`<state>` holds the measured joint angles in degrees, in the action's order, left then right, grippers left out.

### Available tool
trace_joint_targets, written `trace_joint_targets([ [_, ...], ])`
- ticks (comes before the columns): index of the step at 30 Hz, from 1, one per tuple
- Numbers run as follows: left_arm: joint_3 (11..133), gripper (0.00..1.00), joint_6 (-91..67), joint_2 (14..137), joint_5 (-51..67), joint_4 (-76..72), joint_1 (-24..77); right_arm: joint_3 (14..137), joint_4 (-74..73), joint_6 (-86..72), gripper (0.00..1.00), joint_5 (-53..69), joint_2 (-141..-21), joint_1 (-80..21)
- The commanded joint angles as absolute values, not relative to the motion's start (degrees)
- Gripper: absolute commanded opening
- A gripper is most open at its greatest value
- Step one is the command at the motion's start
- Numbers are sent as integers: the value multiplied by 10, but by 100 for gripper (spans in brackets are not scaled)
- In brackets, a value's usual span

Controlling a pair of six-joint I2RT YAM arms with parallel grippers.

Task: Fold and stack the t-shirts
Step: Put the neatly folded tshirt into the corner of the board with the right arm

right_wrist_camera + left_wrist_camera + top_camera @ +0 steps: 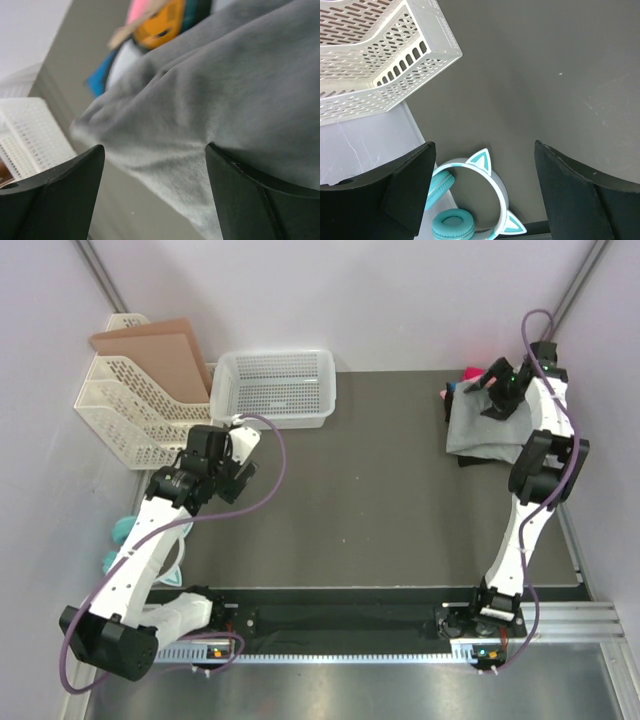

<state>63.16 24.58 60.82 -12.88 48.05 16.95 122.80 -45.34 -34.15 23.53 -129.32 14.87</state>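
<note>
The right pincer (154,150) hangs wide open and empty, with the grey t-shirt (240,90) just under its jaws. I think it should lift away open, leaving the folded grey shirt on the coloured shirts (468,373). The left pincer (485,145), open and empty too, is well apart. There is one grey shirt, coloured ones I cannot count, and one basket (275,385).

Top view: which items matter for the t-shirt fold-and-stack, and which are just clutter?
Job:
plain light heather-grey cloth t-shirt, far right
colourful cloth pile at its far edge, pink and blue showing

Lying about:
white perforated plastic basket
white lattice file rack holding brown boards
teal-and-white cat-ear headphones, off the mat's left edge
</note>
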Motion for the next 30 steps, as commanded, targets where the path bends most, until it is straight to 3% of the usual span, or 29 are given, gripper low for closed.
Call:
trace_joint_targets([
  [1, 644, 85, 241, 624, -125, 435, 163, 1266, -418, -327, 82, 229, -1339, 174],
  [7, 629, 86, 242, 648, -112, 429, 149, 1283, -372, -323, 80, 274, -1394, 181],
  [13, 625, 86, 236, 645, -97, 429, 139, 1281, -345, -315, 85, 322, -1333, 164],
  [22, 650, 98, 209, 596, -55, 458, 136, 1205, -347, -235, 100, 275, -1072, 42],
  [25, 653, 99, 194, 586, -47, 468, 136, 1119, -321, -184, 100, 235, -942, -52],
  [30, 635, 99, 168, 558, -40, 461, 135, 972, -309, -153, 100, 180, -823, -164],
])
